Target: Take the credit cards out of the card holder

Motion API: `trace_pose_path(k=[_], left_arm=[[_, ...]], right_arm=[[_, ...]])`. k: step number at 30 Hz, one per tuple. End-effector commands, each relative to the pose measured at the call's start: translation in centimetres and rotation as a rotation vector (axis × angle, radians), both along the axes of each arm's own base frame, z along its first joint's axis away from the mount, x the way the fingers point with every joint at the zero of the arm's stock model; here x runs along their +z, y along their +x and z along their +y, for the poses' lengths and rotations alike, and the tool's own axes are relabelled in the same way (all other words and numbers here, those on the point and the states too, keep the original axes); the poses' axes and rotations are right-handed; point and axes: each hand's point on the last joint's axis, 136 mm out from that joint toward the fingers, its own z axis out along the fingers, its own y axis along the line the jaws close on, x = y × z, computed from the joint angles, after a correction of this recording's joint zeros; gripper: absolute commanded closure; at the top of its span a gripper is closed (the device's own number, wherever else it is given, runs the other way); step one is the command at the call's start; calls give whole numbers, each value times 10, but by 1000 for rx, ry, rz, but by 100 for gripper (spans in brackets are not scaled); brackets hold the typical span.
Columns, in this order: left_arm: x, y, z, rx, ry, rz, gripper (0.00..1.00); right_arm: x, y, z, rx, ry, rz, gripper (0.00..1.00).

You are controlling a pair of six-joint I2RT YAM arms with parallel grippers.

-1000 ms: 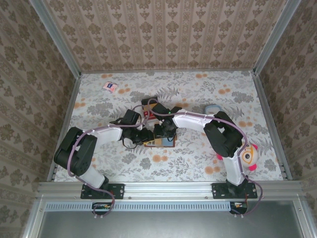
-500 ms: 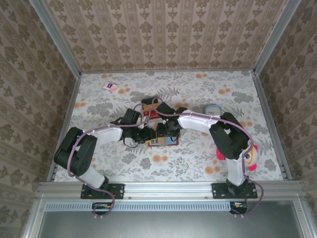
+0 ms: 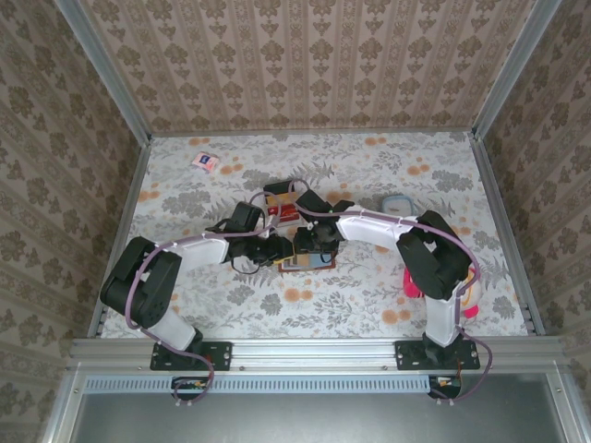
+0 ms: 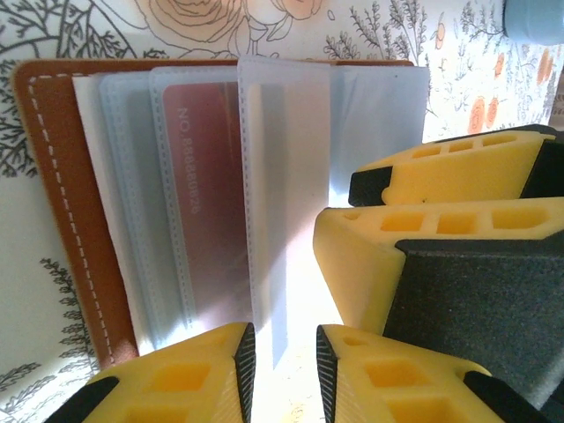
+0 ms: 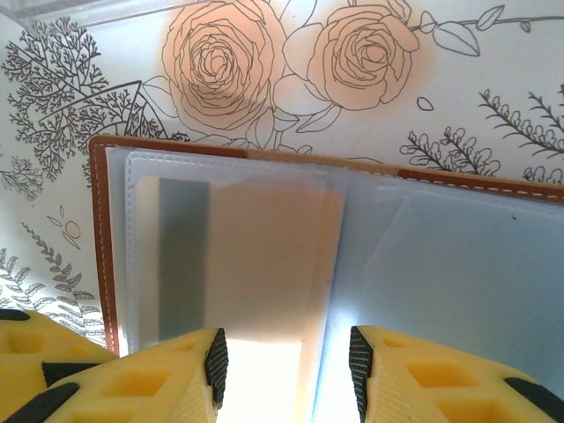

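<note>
Card holder (image 4: 62, 176) lying open; credit cards (image 4: 207, 194) sitting in sleeves, none out yet. Left gripper (image 4: 286, 352) straddling sleeve (image 4: 282, 176), clench unclear. Right gripper (image 5: 284, 361) standing parted.

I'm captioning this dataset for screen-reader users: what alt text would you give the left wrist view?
An open brown card holder lies on a floral tablecloth, its clear sleeves fanned, one holding a reddish card. The left gripper straddles a raised sleeve with jaws apart; the right gripper's yellow fingers reach in from the right.
</note>
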Motion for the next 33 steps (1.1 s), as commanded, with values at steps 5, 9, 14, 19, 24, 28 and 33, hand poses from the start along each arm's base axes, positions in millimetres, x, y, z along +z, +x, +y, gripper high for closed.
trace_pose_path(k=[5,9,14,19,24,28,33], left_arm=[[1,-3,-10,-13,-50,8,70],[2,-2,-14,-2,-87,11,70],[8,1,-20,0,-128,6,70],[11,2,-27,-13,-141,4,70],[18,2,-37,-30,-150,-14,70],[22,3,-49,-47,-152,-22,68],[26,6,-68,-65,-159,-21,60]], right_arm=[[40,12,4,-40,84,-113,55],[46,13,-3,-58,70,-140,56],[56,17,-15,-102,46,-191,56],[68,22,-34,-160,17,-251,55],[76,24,-57,-234,10,-287,55],[83,26,-73,-280,7,-319,53],[83,25,-84,-305,16,-319,48]])
